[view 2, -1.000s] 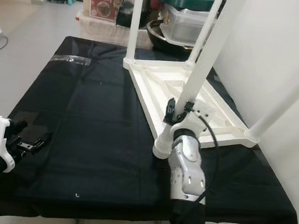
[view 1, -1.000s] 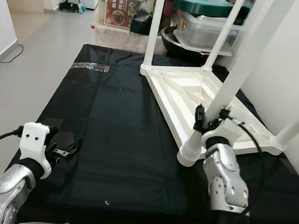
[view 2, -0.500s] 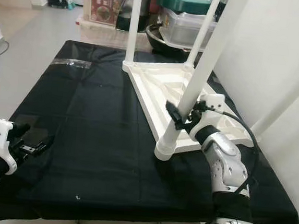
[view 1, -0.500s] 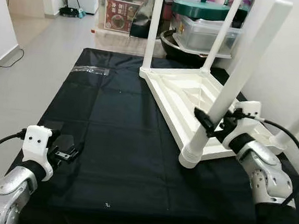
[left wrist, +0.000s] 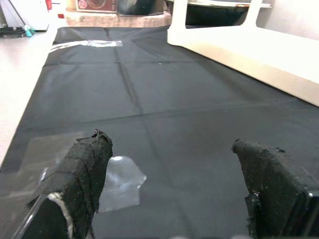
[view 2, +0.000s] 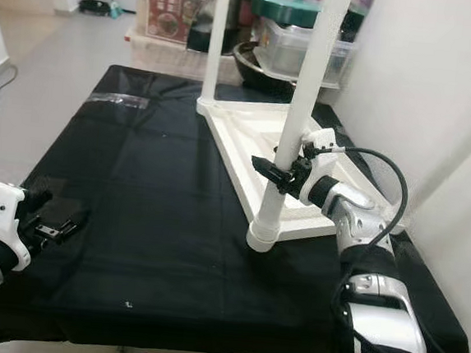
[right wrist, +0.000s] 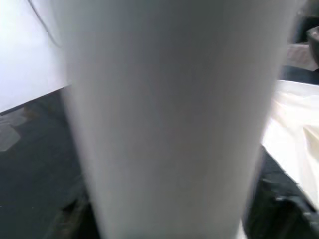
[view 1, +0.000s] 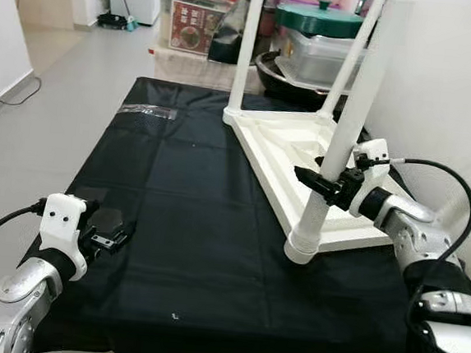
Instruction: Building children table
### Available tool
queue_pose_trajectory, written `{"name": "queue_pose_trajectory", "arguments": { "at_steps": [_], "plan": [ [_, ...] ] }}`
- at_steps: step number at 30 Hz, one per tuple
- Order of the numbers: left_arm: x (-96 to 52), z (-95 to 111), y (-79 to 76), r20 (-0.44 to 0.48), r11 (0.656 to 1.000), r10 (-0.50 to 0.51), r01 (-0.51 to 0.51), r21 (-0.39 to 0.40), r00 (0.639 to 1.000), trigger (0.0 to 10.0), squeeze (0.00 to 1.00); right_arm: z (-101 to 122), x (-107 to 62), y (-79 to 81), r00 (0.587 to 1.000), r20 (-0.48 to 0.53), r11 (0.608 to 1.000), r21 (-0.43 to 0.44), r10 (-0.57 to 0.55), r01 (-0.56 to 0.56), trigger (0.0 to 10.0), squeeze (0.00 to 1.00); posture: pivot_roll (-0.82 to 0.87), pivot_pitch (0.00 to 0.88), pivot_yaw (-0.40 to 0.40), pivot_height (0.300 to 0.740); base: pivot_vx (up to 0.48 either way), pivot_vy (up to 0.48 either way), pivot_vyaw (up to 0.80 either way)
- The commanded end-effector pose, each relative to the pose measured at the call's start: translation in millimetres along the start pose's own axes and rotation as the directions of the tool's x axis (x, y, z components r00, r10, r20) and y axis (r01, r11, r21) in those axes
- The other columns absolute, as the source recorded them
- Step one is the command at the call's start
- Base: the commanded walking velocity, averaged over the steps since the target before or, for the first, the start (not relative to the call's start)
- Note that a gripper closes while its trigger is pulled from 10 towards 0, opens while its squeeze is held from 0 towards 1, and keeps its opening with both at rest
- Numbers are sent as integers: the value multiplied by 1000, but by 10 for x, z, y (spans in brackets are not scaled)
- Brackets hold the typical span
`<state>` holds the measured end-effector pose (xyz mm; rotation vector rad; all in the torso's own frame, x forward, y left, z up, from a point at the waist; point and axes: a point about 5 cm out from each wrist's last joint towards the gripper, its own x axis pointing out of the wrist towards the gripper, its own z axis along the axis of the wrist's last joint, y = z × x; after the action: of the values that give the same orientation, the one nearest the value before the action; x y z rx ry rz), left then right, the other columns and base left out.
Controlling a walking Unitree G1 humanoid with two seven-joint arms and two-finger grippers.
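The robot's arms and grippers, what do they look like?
Both arms are jointed silver metal. The left gripper and right gripper each have two long black fingers on a white wrist block, with a black cable looping back along each arm.

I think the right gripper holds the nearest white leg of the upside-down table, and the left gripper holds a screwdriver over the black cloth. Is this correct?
Not quite. The left gripper holds nothing: the left wrist view shows its fingers open over the black cloth. The rest is right: the right gripper holds the nearest white leg of the upside-down table.
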<state>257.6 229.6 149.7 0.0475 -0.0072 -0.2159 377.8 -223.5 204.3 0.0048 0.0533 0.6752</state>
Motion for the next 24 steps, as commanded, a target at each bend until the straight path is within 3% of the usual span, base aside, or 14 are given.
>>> {"name": "queue_pose_trajectory", "arguments": {
  "at_steps": [1, 5, 13, 19, 24],
  "plan": [
    [-28, -22, 27, -14, 1000, 2, -2, 18, 1000, 10000, 0, -112, -69, -39, 999, -43, 1000, 18, 4, -3, 0, 0, 152, 0, -151, 740, 0, 0, 0],
    [-35, -37, 26, -18, 1000, 3, -3, 19, 1000, 10000, 0, -213, -108, -58, 999, -49, 998, 59, -22, 24, 0, 0, 150, 0, -152, 740, 0, 0, 0],
    [-15, -67, 24, -32, 999, -8, 9, 32, 999, 10000, 0, -461, -215, -91, 986, 57, 975, 169, -159, 147, 0, 0, 136, 0, -129, 740, 0, 0, 0],
    [-10, -70, 28, -35, 999, -13, 15, 36, 999, 10000, 0, -577, -251, -78, 971, 69, 954, 213, -229, 210, 0, 0, 133, 0, -123, 740, 0, 0, 0],
    [0, -79, 26, -39, 999, -19, 20, 41, 999, 10000, 0, -799, -272, 106, 977, 88, 960, 221, -193, 170, 0, 0, 126, 0, -111, 740, 0, 0, 0]
  ]
}}
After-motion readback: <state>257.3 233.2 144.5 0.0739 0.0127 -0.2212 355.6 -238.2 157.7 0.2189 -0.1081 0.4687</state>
